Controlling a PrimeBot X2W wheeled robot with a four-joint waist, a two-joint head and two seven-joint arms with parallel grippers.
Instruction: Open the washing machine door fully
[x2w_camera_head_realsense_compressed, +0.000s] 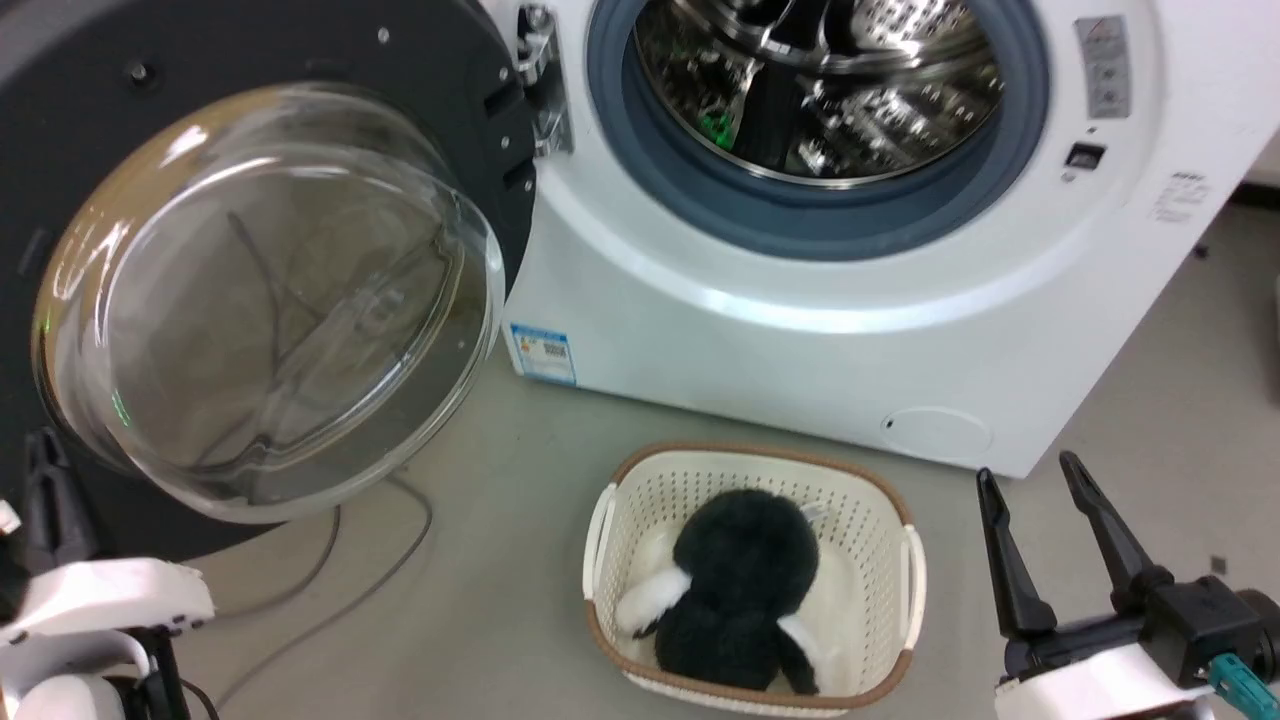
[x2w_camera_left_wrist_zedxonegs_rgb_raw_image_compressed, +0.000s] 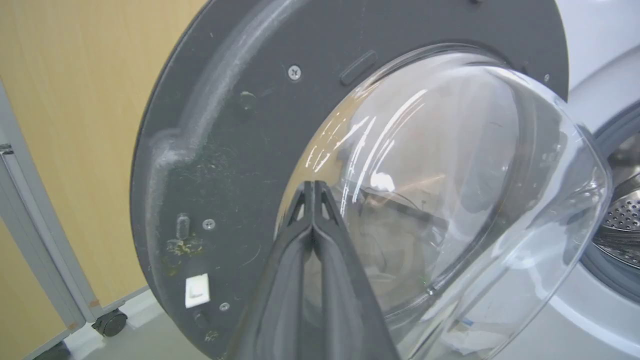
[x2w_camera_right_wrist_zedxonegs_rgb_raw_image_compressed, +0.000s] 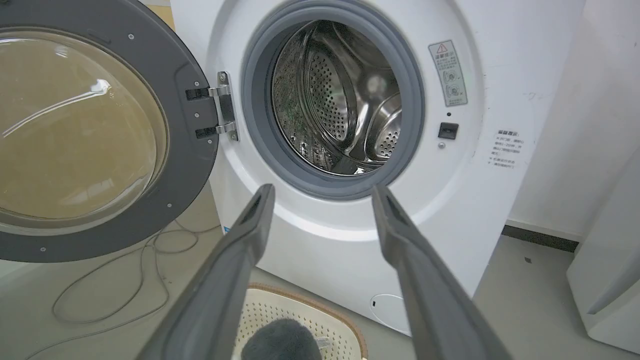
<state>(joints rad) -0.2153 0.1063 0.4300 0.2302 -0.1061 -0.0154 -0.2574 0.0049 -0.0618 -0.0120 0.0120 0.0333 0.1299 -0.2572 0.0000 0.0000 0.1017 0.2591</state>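
Black glossy round door with the clear bulging glass bowl (x2w_camera_head_realsense_compressed: 260, 300) hangs swung out on the metal hinge (x2w_camera_head_realsense_compressed: 540, 80), over the floor's left part, inner face toward the robot. My read: close to fully open, a last bit of swing to go. Big white front-loading washing machine (x2w_camera_head_realsense_compressed: 800, 330) stands at the floor's far edge, steel drum (x2w_camera_head_realsense_compressed: 820, 90) exposed.

State of left hand (x2w_camera_left_wrist_zedxonegs_rgb_raw_image_compressed: 312, 187): fingers together, holding nothing, tips at the seam between the door's dark grey inner rim (x2w_camera_left_wrist_zedxonegs_rgb_raw_image_compressed: 225, 165) and the glass. Touching or just off, can't tell. State of right hand (x2w_camera_head_realsense_compressed: 1027, 470): fingers apart, empty, over the floor's right part, well apart from the door.

Doing the push well, as I judge it:
- bear on the grey rim, not the bowl; curved glass looks slick, tips could skid
- push on the side far from the hinge for leverage
- follow the arc slowly, stop when the hinge bottoms out

Room: smooth matte grey floor (x2w_camera_head_realsense_compressed: 500, 600). Cream perforated plastic basket (x2w_camera_head_realsense_compressed: 915, 570) with a black-and-white plush toy (x2w_camera_head_realsense_compressed: 745, 590) sits in front of the machine, beside the door's swing. Thin grey cables (x2w_camera_head_realsense_compressed: 400, 570) lie under the door. Behind it, a light wood panel (x2w_camera_left_wrist_zedxonegs_rgb_raw_image_compressed: 75, 125) and a grey frame on a castor (x2w_camera_left_wrist_zedxonegs_rgb_raw_image_compressed: 30, 225); these may limit travel.
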